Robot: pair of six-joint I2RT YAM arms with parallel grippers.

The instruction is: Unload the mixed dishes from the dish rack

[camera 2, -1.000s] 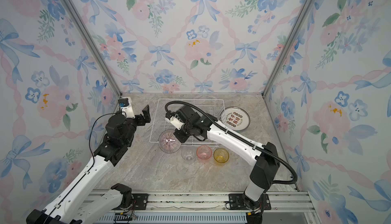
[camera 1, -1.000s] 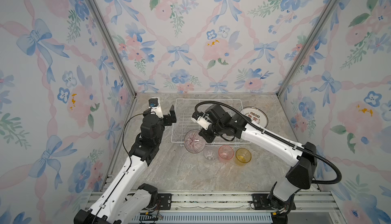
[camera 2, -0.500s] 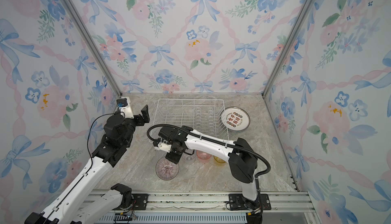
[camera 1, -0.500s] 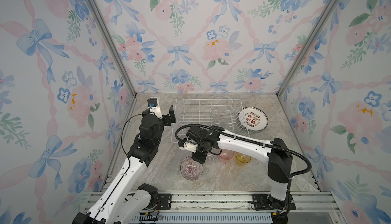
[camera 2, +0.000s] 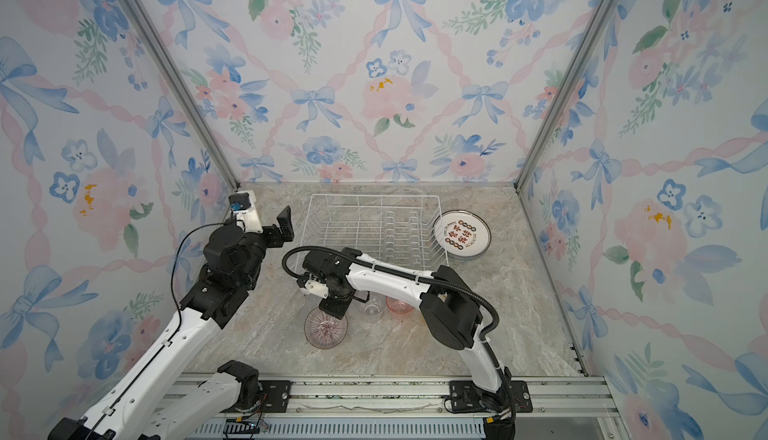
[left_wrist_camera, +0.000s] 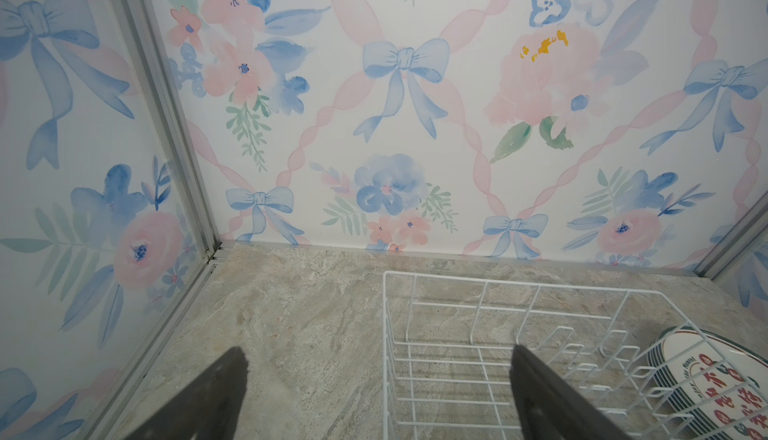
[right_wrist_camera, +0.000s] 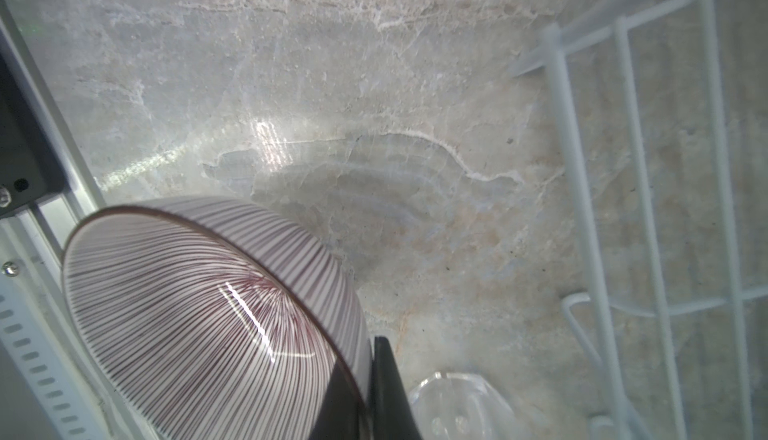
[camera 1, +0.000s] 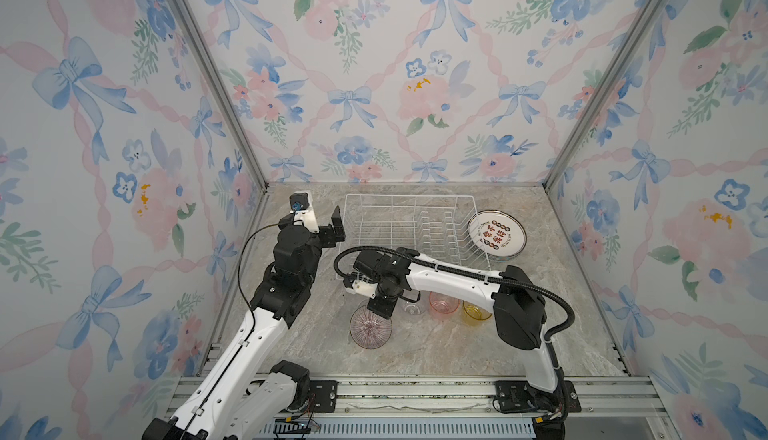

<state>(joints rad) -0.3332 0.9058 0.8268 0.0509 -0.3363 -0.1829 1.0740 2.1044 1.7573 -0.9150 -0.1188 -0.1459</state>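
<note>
The white wire dish rack [camera 1: 411,234] [camera 2: 374,230] [left_wrist_camera: 498,354] stands at the back middle, and no dishes show inside it. In front of the rack's left corner, my right gripper [camera 1: 384,307] [camera 2: 336,308] [right_wrist_camera: 365,388] is shut on the rim of the purple-striped bowl [camera 1: 370,327] [camera 2: 325,329] [right_wrist_camera: 199,317]. The bowl hangs tilted low over the table; I cannot tell if it touches. Clear [camera 1: 411,307], pink [camera 1: 444,305] and yellow [camera 1: 476,313] tumblers stand in a row to its right. My left gripper [camera 1: 330,230] [left_wrist_camera: 376,354] is open and raised beside the rack's left side.
A stack of white printed plates [camera 1: 496,236] [camera 2: 462,236] [left_wrist_camera: 715,388] lies on the table right of the rack. The clear tumbler [right_wrist_camera: 457,409] sits close beside my right fingers. Floral walls close in three sides, and a metal rail [camera 1: 415,392] runs along the front.
My right gripper carried the bowl from the rack's front left corner forward and down, to the table left of the tumblers. The left arm barely moved.
</note>
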